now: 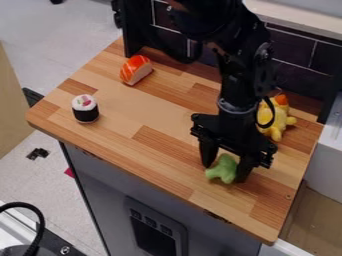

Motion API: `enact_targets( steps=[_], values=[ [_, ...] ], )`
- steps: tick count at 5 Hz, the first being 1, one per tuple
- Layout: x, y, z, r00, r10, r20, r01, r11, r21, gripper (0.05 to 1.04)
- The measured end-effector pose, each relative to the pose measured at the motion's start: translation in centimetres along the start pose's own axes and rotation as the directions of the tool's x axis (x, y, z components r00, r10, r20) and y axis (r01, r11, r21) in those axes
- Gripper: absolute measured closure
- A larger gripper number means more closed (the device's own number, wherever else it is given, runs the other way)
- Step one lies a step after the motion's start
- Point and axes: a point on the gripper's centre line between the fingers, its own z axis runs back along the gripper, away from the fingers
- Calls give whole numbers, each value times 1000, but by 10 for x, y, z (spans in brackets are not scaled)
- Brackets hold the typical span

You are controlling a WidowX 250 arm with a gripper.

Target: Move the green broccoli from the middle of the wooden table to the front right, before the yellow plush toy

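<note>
The black gripper (pixel 226 167) hangs down over the right front part of the wooden counter, low over the surface. A small green toy (pixel 222 169) is at its tip, partly covered by the gripper; whether it is held or lies on the wood cannot be told. Behind and to the right of the gripper is a yellow plush toy (pixel 275 119) with an orange top, partly hidden by the arm.
An orange-and-white sushi toy (pixel 136 70) lies at the counter's back left. A black-and-white sushi roll (pixel 85 108) stands near the left edge. The wooden counter (pixel 160 137) ends at a dark tiled wall (pixel 300 47) behind. A white box-like surface (pixel 327 155) adjoins on the right.
</note>
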Motion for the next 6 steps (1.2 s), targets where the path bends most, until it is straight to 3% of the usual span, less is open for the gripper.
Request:
enact_targets(
  steps=[1,2,4,6],
  values=[
    [-1,1,-2,1000,-5,1,5,1000,-10,78],
    [-3,4,0,1000,10,-16,-10,1000,-26,83],
    [3,20,47,998,63,-10,-64,992,-111,83],
    [26,64,84,991,136,12,-134,984,-120,83]
  ],
)
